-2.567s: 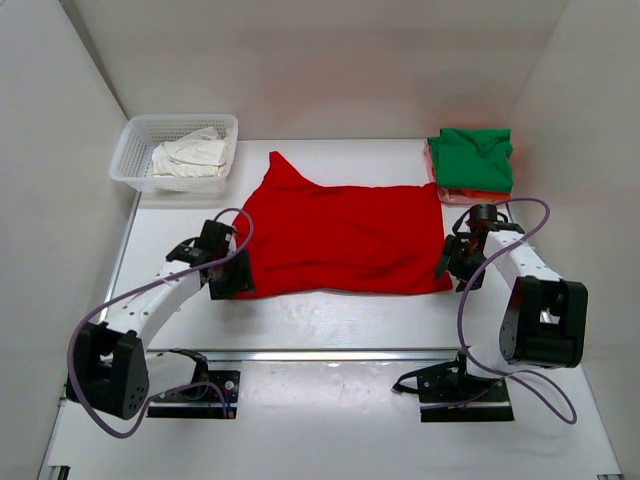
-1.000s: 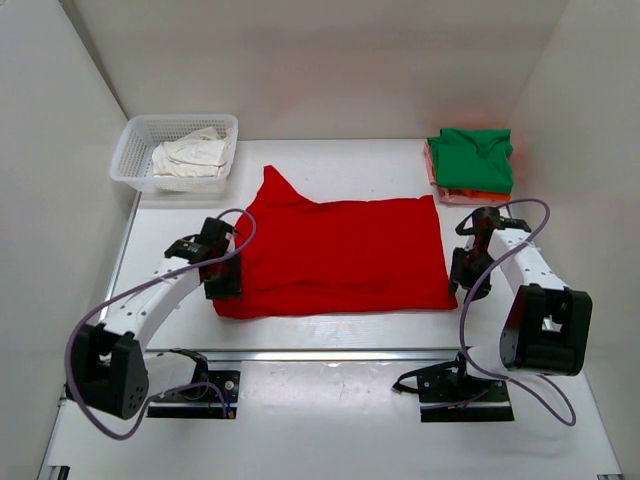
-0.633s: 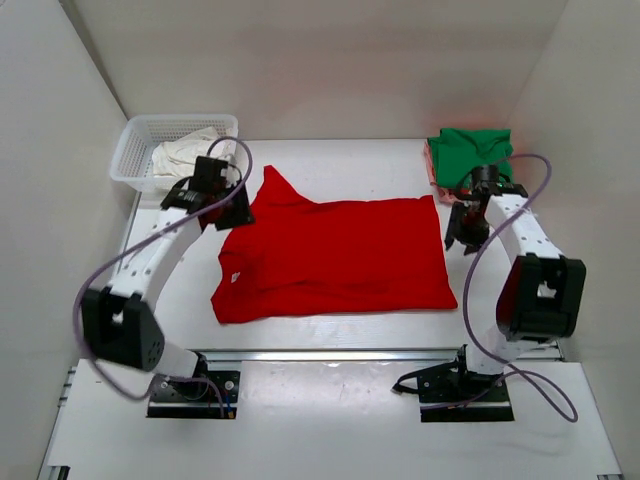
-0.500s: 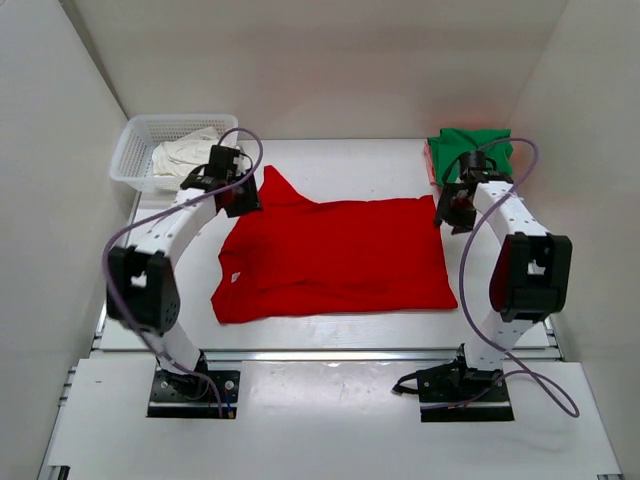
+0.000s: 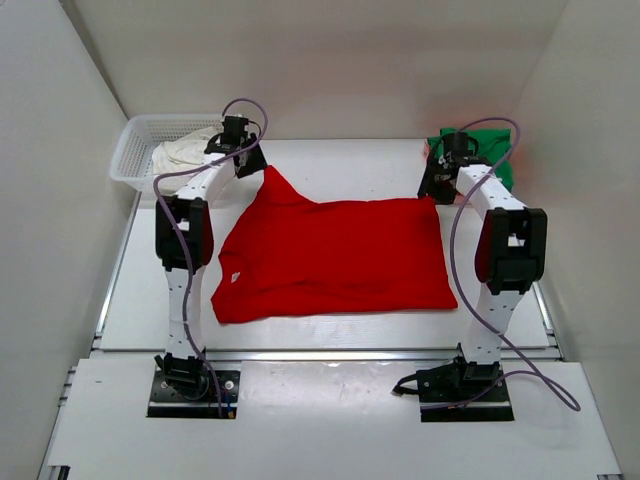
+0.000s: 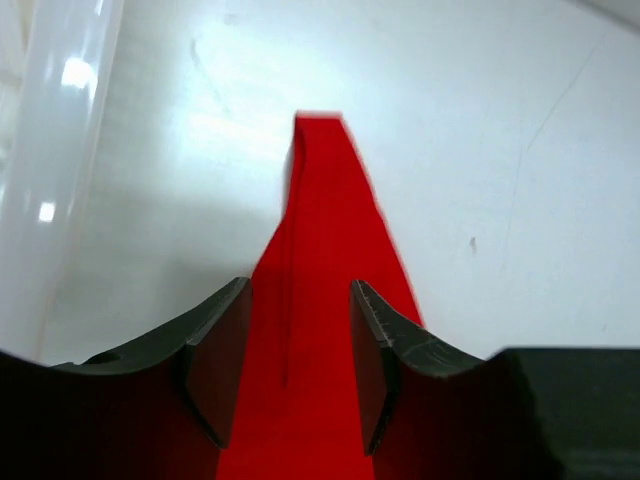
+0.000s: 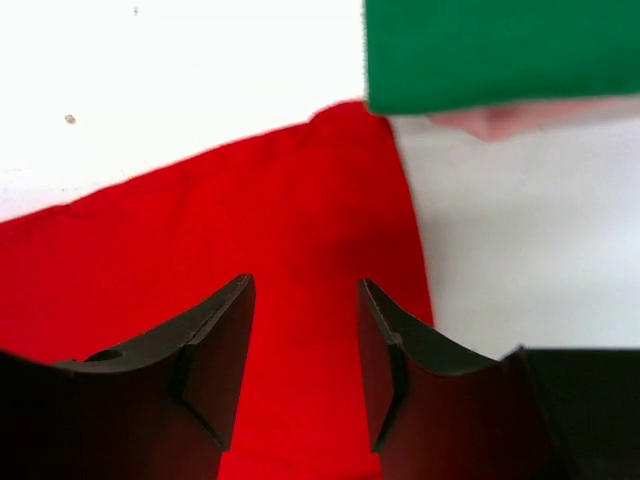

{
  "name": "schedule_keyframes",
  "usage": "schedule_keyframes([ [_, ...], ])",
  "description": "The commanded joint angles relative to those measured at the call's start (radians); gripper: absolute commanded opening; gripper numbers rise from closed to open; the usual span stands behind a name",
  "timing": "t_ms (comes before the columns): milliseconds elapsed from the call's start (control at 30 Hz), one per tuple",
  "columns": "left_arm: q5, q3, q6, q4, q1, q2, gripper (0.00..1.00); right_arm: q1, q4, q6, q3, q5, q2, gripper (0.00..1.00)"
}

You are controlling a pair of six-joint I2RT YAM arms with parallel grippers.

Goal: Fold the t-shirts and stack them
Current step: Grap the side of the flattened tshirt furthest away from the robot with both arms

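from the top camera, the large, soft bright red t-shirt (image 5: 335, 255) lies spread flat mid-way across the white table (image 5: 330, 165), its far left corner drawn out to a peak. both arms reach far forward. the left gripper (image 5: 248, 165) hangs over that peak, just beside the white plastic mesh basket (image 5: 135, 150) holding a crumpled off-white shirt (image 5: 188, 156). the right gripper (image 5: 430, 188) sits over the far right corner, next to the folded green t-shirt (image 5: 492, 160). in the left wrist view, the two dark fingers (image 6: 215, 350) stand apart, straddling the narrow red tip (image 6: 320, 200) with nothing pinched. in the right wrist view, the fingers (image 7: 215, 340) are likewise spread over the red corner (image 7: 250, 220). the green t-shirt's edge (image 7: 500, 50) and a sliver of salmon-pink fabric (image 7: 500, 120) beneath it lie just beyond. the step looks like taking both far corners for a fold toward the near hem. to do it well, each gripper should descend squarely and pinch the corner itself. the right one should stay clear of the green stack, and lifting both evenly would keep the fold line straight.
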State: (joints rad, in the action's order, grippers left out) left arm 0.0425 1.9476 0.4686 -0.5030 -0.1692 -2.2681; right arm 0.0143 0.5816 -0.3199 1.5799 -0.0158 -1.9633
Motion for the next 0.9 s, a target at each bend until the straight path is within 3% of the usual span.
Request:
schedule_keyframes([
  [0,0.039,0.138,0.015,0.015,-0.003,-0.066,0.55,0.019,-0.048,0.004,0.058,-0.006,-0.034,0.42],
  [267,0.062,0.58,0.028,-0.112,-0.018,-0.353,0.55,0.019,-0.097,0.016,0.078,0.01,-0.065,0.42],
  [333,0.069,0.629,0.028,-0.153,-0.018,-0.407,0.57,0.019,-0.101,0.024,0.078,0.01,-0.052,0.42],
  [633,0.057,0.517,0.036,-0.117,-0.016,-0.396,0.53,0.006,-0.132,0.015,0.092,0.014,-0.089,0.44],
  [700,0.045,0.543,0.033,-0.118,-0.019,-0.413,0.48,0.006,-0.146,0.004,0.095,0.06,-0.109,0.45],
  [867,0.034,0.542,0.03,-0.103,-0.026,-0.415,0.11,0.015,-0.164,-0.034,0.103,0.124,-0.149,0.45],
])
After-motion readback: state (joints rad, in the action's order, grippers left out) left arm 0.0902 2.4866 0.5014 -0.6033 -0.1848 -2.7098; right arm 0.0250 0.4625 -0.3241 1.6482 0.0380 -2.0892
